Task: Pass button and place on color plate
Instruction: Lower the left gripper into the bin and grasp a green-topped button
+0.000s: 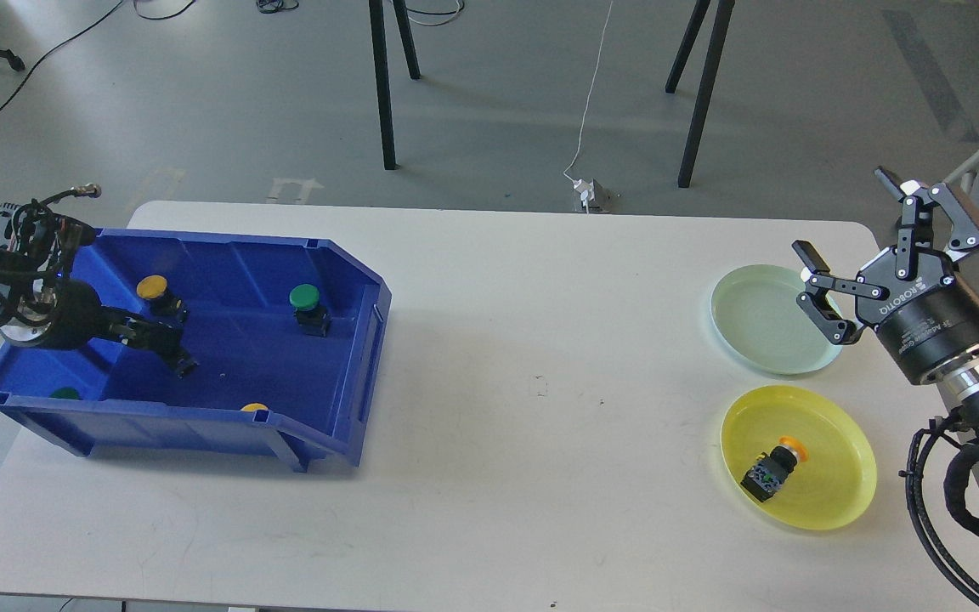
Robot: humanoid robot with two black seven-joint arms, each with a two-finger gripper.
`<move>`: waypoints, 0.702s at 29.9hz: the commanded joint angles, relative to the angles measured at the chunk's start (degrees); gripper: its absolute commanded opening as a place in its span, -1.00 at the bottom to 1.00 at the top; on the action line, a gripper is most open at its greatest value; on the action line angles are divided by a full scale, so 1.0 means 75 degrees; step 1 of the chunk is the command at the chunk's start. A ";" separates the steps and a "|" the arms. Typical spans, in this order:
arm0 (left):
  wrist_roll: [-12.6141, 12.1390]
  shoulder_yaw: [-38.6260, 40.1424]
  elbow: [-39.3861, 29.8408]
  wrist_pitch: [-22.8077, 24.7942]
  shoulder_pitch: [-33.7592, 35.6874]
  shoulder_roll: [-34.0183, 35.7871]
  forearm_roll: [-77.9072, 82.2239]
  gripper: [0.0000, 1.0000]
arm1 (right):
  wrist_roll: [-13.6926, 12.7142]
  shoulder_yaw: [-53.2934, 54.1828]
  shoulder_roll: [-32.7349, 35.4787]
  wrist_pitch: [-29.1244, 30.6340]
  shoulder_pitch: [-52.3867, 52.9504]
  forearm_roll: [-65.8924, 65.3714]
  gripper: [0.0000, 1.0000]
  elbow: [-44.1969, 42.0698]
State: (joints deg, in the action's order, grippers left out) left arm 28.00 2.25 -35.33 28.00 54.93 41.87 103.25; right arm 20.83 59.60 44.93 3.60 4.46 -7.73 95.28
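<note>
At the left of the frame, the left gripper (173, 347) is lowered into the blue bin (345, 357), probably to pick a button; whether its dark fingers are open or closed cannot be told. Four buttons are counted in the bin: a yellow one (152, 288) just above the gripper, a green one (305, 299), and a green (65, 393) and a yellow (254, 408) half hidden by the front wall. At right, two plates are laid to match colours: the green plate (744, 314) is bare, the yellow plate (838, 476) holds one yellow button (774, 467). The right gripper (838, 255) is held spread open and empty at the green plate's edge, presumably to receive a pass.
</note>
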 commanded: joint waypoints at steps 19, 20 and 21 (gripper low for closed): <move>-0.0001 -0.0018 0.0457 0.0000 -0.0258 -0.0461 0.0015 0.72 | 0.0000 -0.0001 -0.0002 0.0012 -0.0021 0.0000 0.96 0.0011; -0.0001 -0.0018 0.0504 0.0000 -0.0258 -0.0484 0.0026 0.72 | 0.0000 -0.0001 -0.0003 0.0012 -0.0021 0.0000 0.96 0.0011; -0.0001 -0.0018 0.0539 0.0000 -0.0258 -0.0485 0.0038 0.72 | 0.0000 -0.0012 -0.0003 0.0012 -0.0032 0.0000 0.96 0.0011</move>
State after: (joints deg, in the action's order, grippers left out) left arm 27.99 2.14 -32.33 28.00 53.00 38.67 103.33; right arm 20.83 59.60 44.97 3.69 4.30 -7.74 95.34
